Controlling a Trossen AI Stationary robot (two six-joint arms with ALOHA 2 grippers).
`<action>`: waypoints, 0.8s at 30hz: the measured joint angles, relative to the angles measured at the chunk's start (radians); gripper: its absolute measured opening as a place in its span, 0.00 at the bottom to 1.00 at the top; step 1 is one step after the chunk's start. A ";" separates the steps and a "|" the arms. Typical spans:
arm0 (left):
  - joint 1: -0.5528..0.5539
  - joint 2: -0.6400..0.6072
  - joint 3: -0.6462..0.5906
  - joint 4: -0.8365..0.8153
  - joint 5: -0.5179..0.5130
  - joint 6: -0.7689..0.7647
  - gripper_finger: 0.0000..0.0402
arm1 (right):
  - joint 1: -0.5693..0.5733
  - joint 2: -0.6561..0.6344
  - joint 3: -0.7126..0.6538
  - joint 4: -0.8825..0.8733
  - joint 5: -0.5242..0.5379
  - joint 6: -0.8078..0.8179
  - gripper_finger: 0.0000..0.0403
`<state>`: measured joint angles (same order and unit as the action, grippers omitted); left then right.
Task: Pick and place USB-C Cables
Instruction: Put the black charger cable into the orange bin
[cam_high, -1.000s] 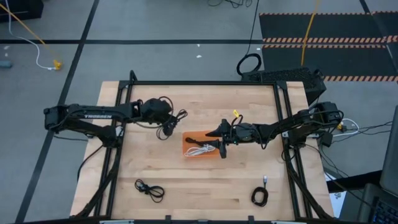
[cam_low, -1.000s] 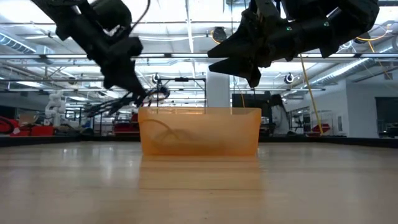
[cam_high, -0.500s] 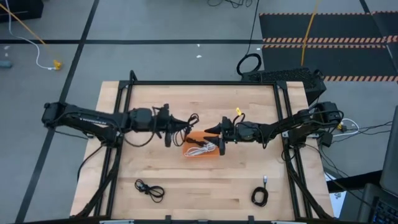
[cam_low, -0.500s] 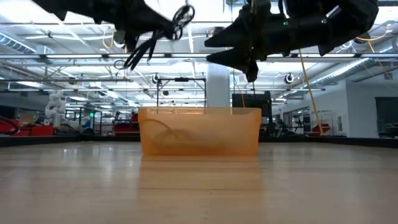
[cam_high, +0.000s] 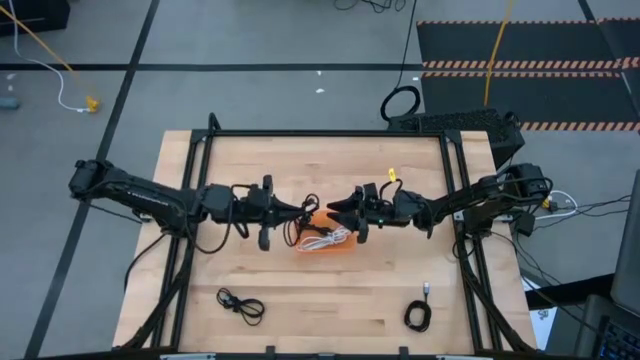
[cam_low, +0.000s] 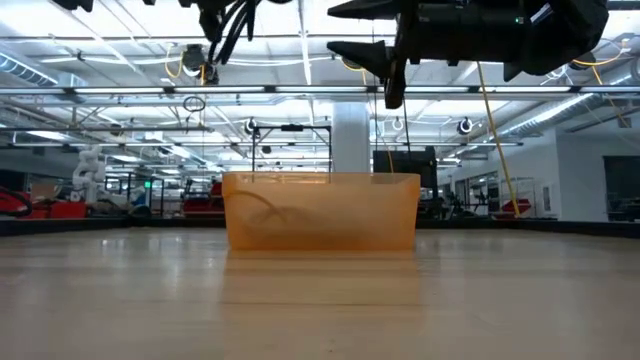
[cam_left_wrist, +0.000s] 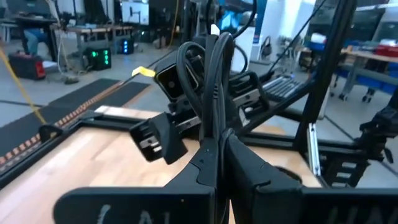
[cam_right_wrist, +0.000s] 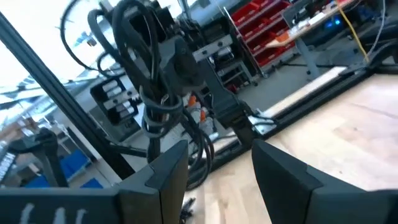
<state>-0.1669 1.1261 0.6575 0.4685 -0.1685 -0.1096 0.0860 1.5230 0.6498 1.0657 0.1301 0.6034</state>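
Left end effector (cam_high: 283, 213): over the counter (cam_high: 250, 165), just beside the tray's left edge, raised above it. Fingers (cam_left_wrist: 239, 163) pressed together on a black cable (cam_left_wrist: 208, 74), whose loops stand up from the clamp.

Right end effector (cam_high: 345, 208): over the tray's right end, facing the left one, close to it. Fingers (cam_right_wrist: 280, 171) spread apart, holding nothing.

Tray (cam_high: 340, 246): orange, mid-counter, between the two end effectors. In the low view it is a translucent box (cam_low: 320, 210) resting flat on the counter, both end effectors above its rim.

White cable (cam_high: 322, 239): loose coil lying inside the tray.

Black cable, second (cam_high: 240, 303): loose coil on the counter near the front left, well apart from the tray.

Black cable, third (cam_high: 417, 315): tight coil on the counter near the front right, with a pale plug end just beside it.
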 joint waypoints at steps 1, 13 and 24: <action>-0.002 0.007 0.000 0.015 -0.001 0.000 0.03 | 0.000 0.000 0.000 0.008 0.000 0.010 0.42; -0.012 0.117 0.000 0.127 -0.200 -0.051 0.03 | -0.001 0.000 0.000 0.011 0.026 0.066 0.42; -0.013 0.140 0.000 0.173 -0.200 -0.059 0.03 | -0.001 0.000 0.000 0.015 0.023 0.066 0.42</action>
<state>-0.1799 1.2663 0.6579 0.6416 -0.3683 -0.1687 0.0849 1.5234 0.6498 1.0810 0.1535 0.6697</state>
